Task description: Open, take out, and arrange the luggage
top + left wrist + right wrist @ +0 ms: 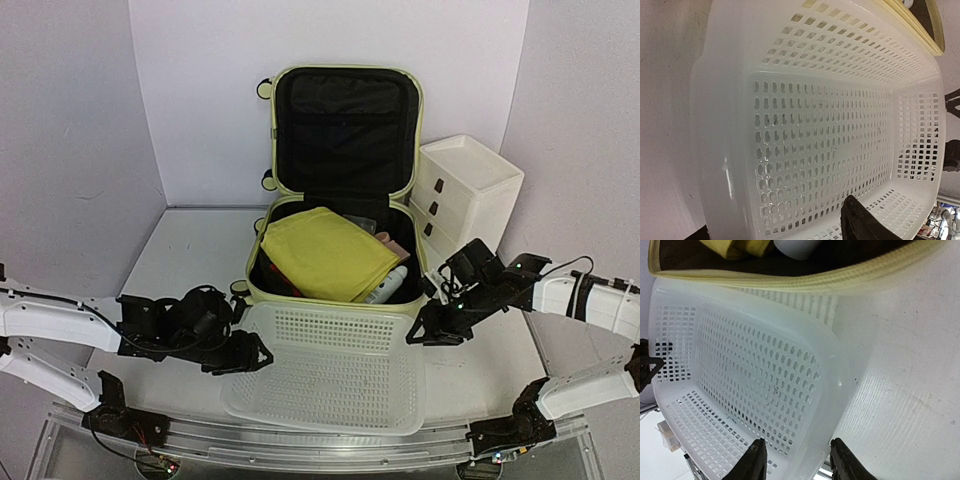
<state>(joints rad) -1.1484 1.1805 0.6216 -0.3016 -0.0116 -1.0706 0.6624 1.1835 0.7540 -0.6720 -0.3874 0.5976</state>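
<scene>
The luggage (345, 130), a large pale yellow-green hard-shell suitcase with rounded corners and a black fabric lining, stands at the back middle of the white table (190, 250). It is already open, with its lid tipped up against the rear wall. Inside the lower half lie a folded yellow cloth (325, 250), a white bottle (386, 285) at the front right, and some smaller things I can't make out. Small black-and-cream wheels show along its left side.

Touching its front edge is a white perforated plastic basket (330, 375) with nothing in it, and a white three-drawer box (465, 190) stands just to the suitcase's right.

The left gripper (243, 355) is at the basket's left end with its fingers spread wide. The right gripper (799, 462) is at the right end, also spread, with the basket's corner wall between its fingers (756, 462).

It looks to me like the basket is being set up to receive the contents. To do that well, both grippers should close on the rim together and keep the basket level. It should stay snug to the suitcase without bumping the shell.
</scene>
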